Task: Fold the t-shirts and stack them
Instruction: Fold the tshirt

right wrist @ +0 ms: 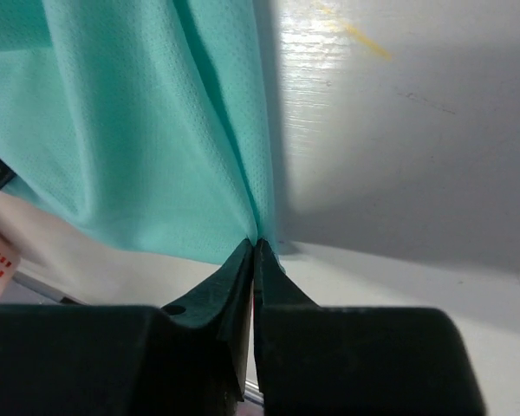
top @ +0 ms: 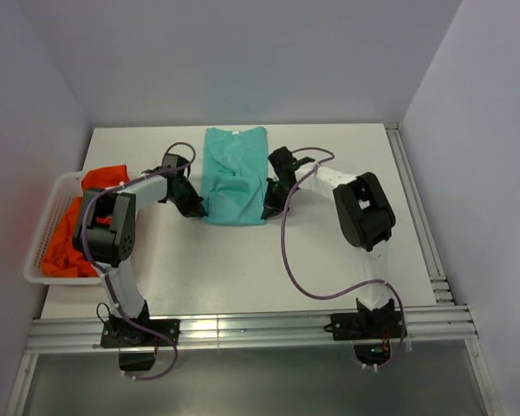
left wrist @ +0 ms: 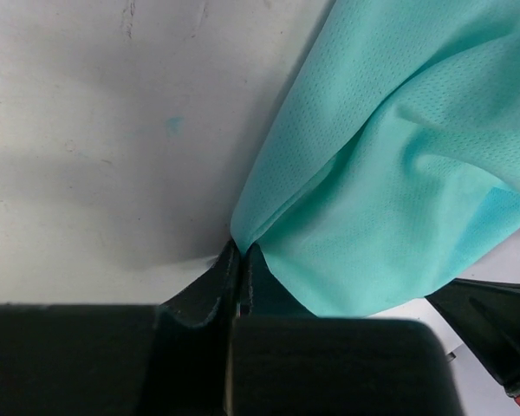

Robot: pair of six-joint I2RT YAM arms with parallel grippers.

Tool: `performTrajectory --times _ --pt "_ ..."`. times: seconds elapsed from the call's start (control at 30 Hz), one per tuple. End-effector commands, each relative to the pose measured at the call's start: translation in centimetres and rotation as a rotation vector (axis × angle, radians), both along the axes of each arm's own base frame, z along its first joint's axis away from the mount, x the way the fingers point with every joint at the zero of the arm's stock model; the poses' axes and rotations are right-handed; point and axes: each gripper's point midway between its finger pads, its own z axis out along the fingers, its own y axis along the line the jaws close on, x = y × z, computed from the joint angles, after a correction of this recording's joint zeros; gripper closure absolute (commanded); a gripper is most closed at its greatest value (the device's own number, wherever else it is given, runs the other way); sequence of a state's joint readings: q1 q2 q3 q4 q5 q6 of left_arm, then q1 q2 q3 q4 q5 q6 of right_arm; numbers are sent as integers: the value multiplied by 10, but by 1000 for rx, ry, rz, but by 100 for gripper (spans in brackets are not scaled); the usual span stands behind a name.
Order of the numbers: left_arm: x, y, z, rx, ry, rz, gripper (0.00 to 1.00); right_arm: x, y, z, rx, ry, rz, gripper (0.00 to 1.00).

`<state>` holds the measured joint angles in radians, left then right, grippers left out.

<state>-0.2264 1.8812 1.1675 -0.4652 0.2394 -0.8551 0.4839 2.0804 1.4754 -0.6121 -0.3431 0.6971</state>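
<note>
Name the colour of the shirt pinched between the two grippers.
Teal-green, plain; the t-shirt shows best in the right wrist view.

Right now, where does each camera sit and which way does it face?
Top external: above and behind the bases, looking down on the table; shows left arm, right arm, teal t-shirt, basket of orange t-shirts.
Left wrist: on the left arm, looking past the left gripper, shut on the teal t-shirt.
Right wrist: likewise, right gripper shut on it.
Shared: all three show the teal t-shirt.
</note>
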Motion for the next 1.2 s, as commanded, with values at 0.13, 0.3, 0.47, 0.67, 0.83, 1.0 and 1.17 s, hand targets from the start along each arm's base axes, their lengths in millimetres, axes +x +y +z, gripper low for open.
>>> performTrajectory --times 0.13,0.3,0.47,0.67,0.83,1.0,1.17 --pt "0 1 20 15 -66 -25 100 -9 -13 8 -25 -44 -3 100" --pt "-19 6 33 23 -62 -25 100 -20 -25 34 -23 -92 -3 100" --pt "-48 11 60 31 -94 -32 100 -41 -41 58 -23 -116 -6 100" --pt "-87 23 87 34 -103 -6 100 -68 -64 107 -19 -177 -9 100" --pt "-96 25 125 13 -151 10 100 -84 -75 132 -19 -183 -5 100" --pt "-100 28 159 13 -172 18 100 -100 -81 152 -1 -192 -7 100" --pt "-109 26 173 -2 -163 4 100 -125 -92 163 -2 -173 -6 100"
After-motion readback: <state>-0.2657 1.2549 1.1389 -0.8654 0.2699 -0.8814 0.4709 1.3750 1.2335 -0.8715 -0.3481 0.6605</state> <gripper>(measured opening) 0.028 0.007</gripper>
